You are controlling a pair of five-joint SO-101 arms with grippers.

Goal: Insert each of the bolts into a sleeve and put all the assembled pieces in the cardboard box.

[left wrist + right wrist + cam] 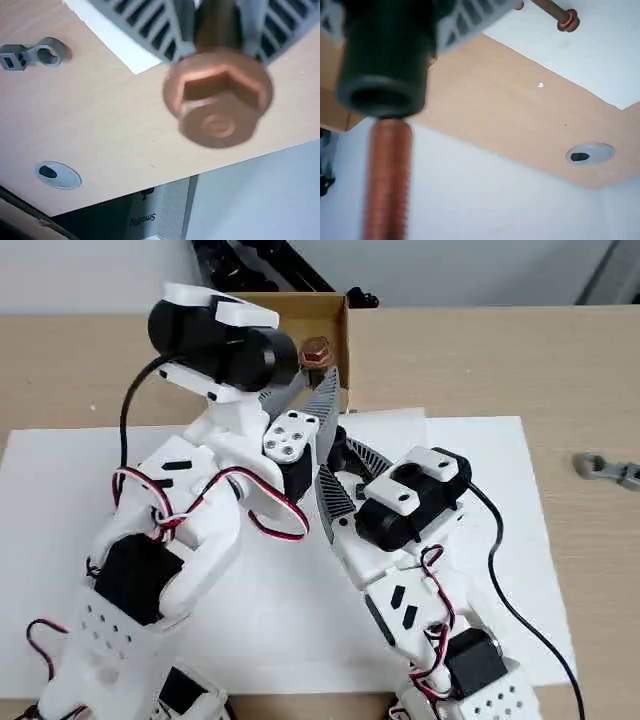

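My left gripper [312,380] is shut on a copper bolt [316,352], held up in front of the cardboard box [325,312]. The bolt's hex head [218,102] sits just past the grey fingers [145,25] in the left wrist view. My right gripper [332,465] is shut on a black sleeve [385,65], just below the left one. The bolt's threaded shaft [387,180] lines up with the sleeve's open mouth and meets its rim. How far it is in, I cannot tell. A second copper bolt [561,15] lies on the white sheet [600,55].
A white sheet [500,540] covers the table under both arms. A grey ring-ended part [605,468] lies on bare wood to the right, also seen from the left wrist [30,54]. A round cable grommet [57,175] sits in the tabletop.
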